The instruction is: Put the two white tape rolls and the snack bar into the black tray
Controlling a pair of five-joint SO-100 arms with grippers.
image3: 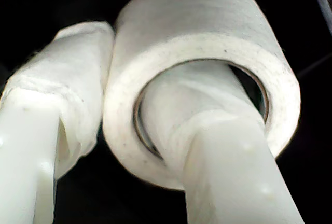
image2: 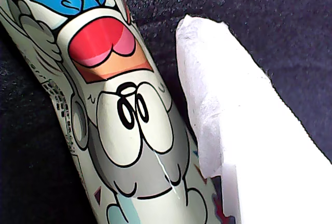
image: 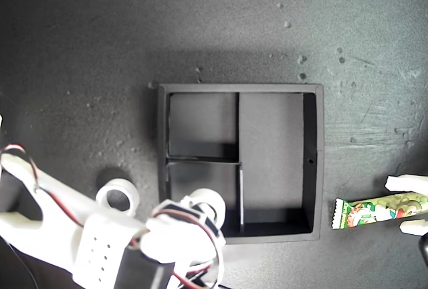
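Much was cut off. My first gripper [image: 409, 205] showed only as two white finger ends at the exterior view's right edge, one on each long side of the snack bar [image: 376, 211]; its arm lay out of frame. My second gripper [image: 200, 217] was half buried under its own white body and red-and-black wiring at the exterior view's lower left, hiding part of the held tape roll [image: 207, 203].

In the first wrist view the snack bar [image2: 122, 115] filled the frame: glossy foil, a cartoon face with black oval pupils, a red mouth, a blue bow. One padded white finger [image2: 244, 125] lay against its edge; the other finger was out of view, so I could not tell if the claw was clamped.

In the second wrist view, one finger [image3: 207, 130] ran through the roll's [image3: 207, 47] open centre, the other pressed outside: closed on its wall.

The snack bar lay on the dark table [image: 80, 48], just beside the black tray [image: 318, 162] on the exterior view's right, long axis running left-right in that view, zigzag end toward the tray. The held roll was at the tray's lower-left compartment. The other tape roll [image: 118, 197] lay flat outside, toward that view's left.
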